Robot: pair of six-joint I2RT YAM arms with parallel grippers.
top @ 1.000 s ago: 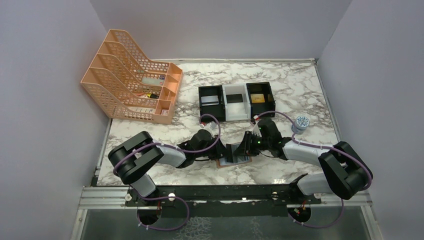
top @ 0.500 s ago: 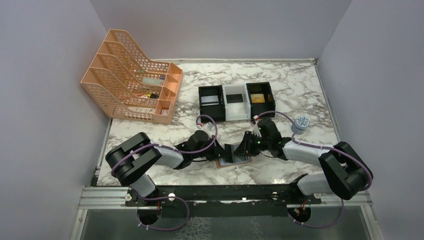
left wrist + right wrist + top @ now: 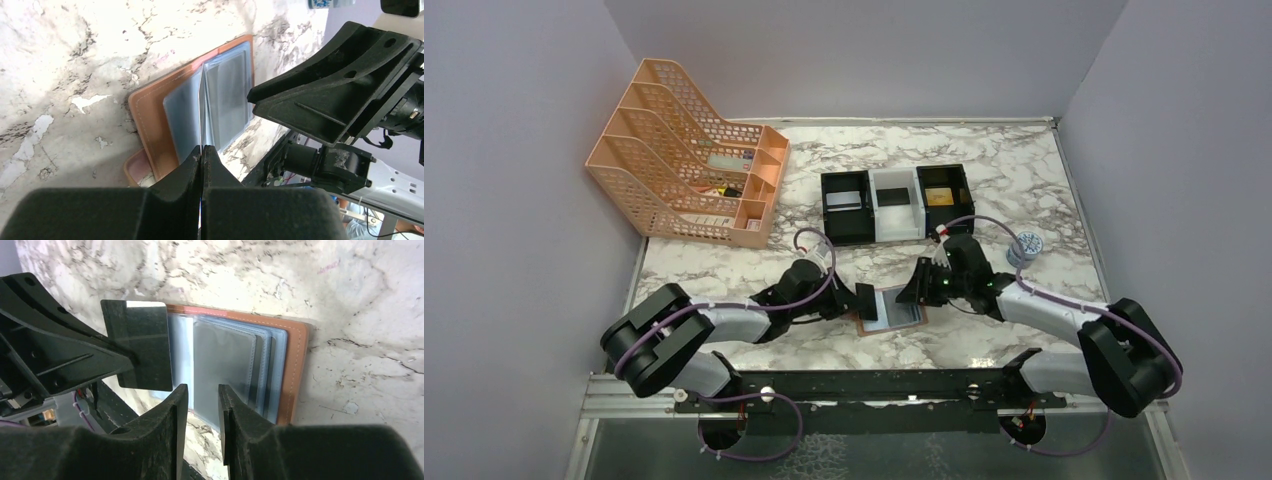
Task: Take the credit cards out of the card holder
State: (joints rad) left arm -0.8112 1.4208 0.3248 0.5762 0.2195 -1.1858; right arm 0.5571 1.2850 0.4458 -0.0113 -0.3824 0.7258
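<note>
The card holder [image 3: 896, 310] lies open on the marble, tan leather [image 3: 296, 365] around pale blue pockets [image 3: 225, 362]. My left gripper [image 3: 201, 148] is shut on a dark grey credit card [image 3: 142, 345], held over the left edge of the holder. In the left wrist view that card [image 3: 201, 120] shows only as a thin edge. At the holder's right side, my right gripper [image 3: 200, 390] has its jaws a little apart above the pockets' near edge, with nothing between them. In the top view the two grippers [image 3: 866, 300] [image 3: 914, 290] flank the holder.
Behind the holder stand a black tray [image 3: 825, 205], a white tray [image 3: 896, 218] and a second black tray [image 3: 967, 195] with a gold card [image 3: 939, 196] in it. An orange mesh file rack [image 3: 689, 150] fills the back left. A small round cap [image 3: 1026, 245] sits at the right.
My left gripper closed on the dark grey card and drew it leftward out of the holder, the left arm stretching out to the left. The right gripper stayed by the holder, its jaws slightly wider.
</note>
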